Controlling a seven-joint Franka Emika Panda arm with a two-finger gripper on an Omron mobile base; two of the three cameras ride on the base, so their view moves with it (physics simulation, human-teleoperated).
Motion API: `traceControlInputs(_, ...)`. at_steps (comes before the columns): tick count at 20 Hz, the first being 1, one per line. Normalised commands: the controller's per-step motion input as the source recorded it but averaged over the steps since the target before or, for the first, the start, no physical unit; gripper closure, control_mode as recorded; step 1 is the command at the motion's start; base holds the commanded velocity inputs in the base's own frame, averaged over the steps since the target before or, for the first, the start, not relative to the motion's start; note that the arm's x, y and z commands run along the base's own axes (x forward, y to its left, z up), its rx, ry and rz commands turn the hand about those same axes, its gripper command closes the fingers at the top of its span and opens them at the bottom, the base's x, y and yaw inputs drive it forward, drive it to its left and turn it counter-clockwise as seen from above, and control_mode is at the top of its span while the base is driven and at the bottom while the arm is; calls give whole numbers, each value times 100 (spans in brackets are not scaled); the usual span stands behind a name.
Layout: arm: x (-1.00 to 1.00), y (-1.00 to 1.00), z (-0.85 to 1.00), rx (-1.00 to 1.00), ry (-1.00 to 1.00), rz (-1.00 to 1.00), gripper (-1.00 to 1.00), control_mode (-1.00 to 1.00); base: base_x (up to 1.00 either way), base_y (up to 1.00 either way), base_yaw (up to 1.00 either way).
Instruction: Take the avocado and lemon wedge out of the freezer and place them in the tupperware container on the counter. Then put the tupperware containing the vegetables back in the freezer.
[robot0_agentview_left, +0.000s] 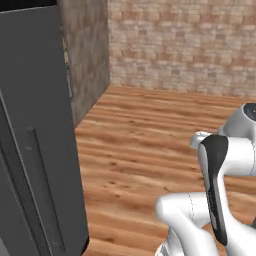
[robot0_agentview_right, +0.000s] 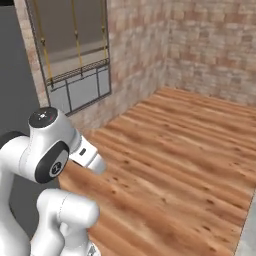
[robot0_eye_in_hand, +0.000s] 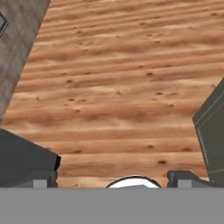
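Over on the left of the left base view stood a tall dark grey slab with a long recessed bar, which I took to be the freezer (robot0_agentview_left: 35, 150) door seen edge-on, though I couldn't tell whether it was open or closed. Nothing of the job looked done as far as I could judge — no fruit in hand, so both pick-ups, the loading and the return trip all seemed left. Past that door ran a wooden floor (robot0_agentview_left: 145, 130) up to a brick wall (robot0_agentview_left: 185, 45), and the right base view added a big framed window (robot0_agentview_right: 75, 55) on the left wall. The arm was folded up low, so the gripper (robot0_eye_in_hand: 111, 177) only peeked in at the bottom of the hand view, fingertips (robot0_eye_in_hand: 43, 183) spread wide apart with nothing between them, pointing at bare planks. Dark grey panels crowded both sides of that view — probably the appliance again, and the main thing to steer around.
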Motion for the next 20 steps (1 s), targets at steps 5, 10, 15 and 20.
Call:
traceControlInputs(5,0,0,0,0,0,0,-100,100,96,30,65)
traceControlInputs(10,0,0,0,0,0,0,-100,100,45,29,69)
traceControlInputs(15,0,0,0,0,0,0,-100,100,-13,8,72)
traceControlInputs(20,0,0,0,0,0,0,-100,100,-37,1,76)
